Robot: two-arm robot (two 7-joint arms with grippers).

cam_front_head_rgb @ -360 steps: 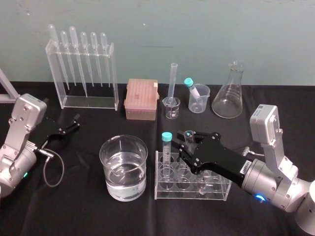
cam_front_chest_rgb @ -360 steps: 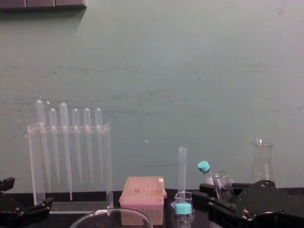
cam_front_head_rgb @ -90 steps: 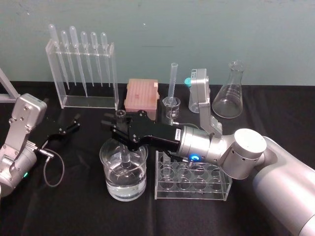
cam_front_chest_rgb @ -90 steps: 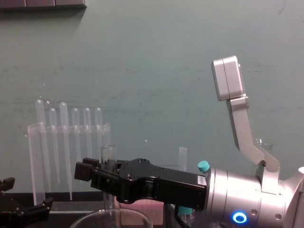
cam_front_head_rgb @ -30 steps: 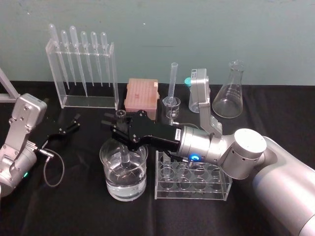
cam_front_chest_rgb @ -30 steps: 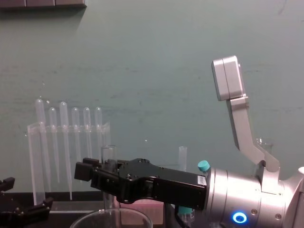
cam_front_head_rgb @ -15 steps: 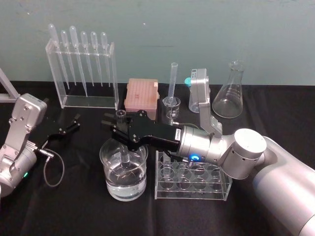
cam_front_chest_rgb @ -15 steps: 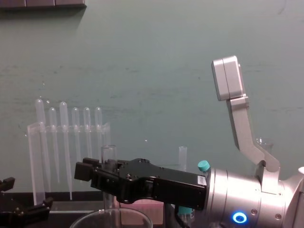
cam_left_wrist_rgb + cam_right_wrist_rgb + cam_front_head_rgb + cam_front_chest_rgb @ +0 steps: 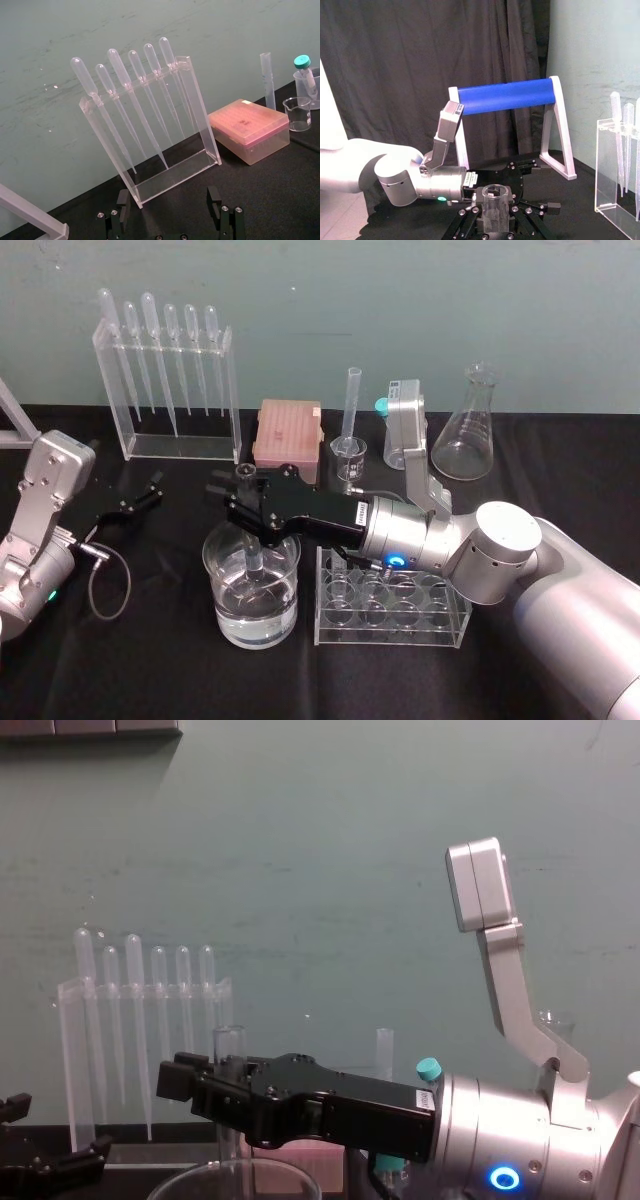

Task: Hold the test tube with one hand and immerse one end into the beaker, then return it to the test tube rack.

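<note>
Currently: right hand (image 9: 243,498) clamped on test tube (image 9: 254,558) | tube upright, lower end submerged in beaker (image 9: 215,592) | beaker at 9 o'clock of rack (image 9: 392,626) | left hand (image 9: 155,488) parked at 10 o'clock of beaker, fingers apart.

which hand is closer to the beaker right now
Right. The right hand is directly above the beaker, gripping the test tube whose lower end reaches down inside it. The left hand sits open off to the beaker's left, farther back on the table.
</note>
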